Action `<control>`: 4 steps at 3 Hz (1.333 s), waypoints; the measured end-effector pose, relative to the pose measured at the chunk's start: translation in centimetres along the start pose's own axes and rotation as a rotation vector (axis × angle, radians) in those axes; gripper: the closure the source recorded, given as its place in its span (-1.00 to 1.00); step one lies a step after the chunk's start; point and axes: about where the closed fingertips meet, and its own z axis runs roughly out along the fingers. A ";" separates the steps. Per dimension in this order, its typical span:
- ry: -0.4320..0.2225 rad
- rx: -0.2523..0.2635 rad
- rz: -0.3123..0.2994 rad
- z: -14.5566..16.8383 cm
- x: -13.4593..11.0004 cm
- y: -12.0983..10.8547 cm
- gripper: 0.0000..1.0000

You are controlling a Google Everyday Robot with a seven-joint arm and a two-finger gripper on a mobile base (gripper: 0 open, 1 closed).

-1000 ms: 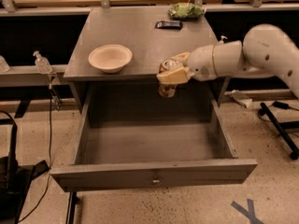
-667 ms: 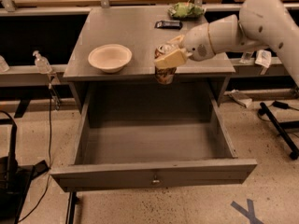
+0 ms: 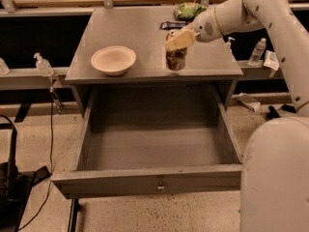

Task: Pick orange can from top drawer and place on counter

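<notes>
Reading left to right: bowl point(image 3: 113, 60) sits on the counter point(image 3: 135, 33); drawer point(image 3: 145, 180) open, looks empty; can point(image 3: 176, 58) upright at counter's front right, touchdown unclear; gripper point(image 3: 179, 40) clamped on its top. Pick looks done; left: set down, release, retract

The gripper point(image 3: 179, 39) grips the can point(image 3: 176, 59) at its top. The can is upright over the counter point(image 3: 140, 33), near the front edge; whether it touches the surface I cannot tell. A bowl point(image 3: 113, 60) stands left of it. The drawer point(image 3: 154, 149) below is pulled open.
</notes>
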 end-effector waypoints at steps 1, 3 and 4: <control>-0.033 0.045 -0.019 -2.0 -2.0 -1.0 0.68; -0.036 0.031 0.019 -0.1 0.6 -1.9 -0.28; -0.035 0.023 0.023 0.6 0.9 -1.9 -0.90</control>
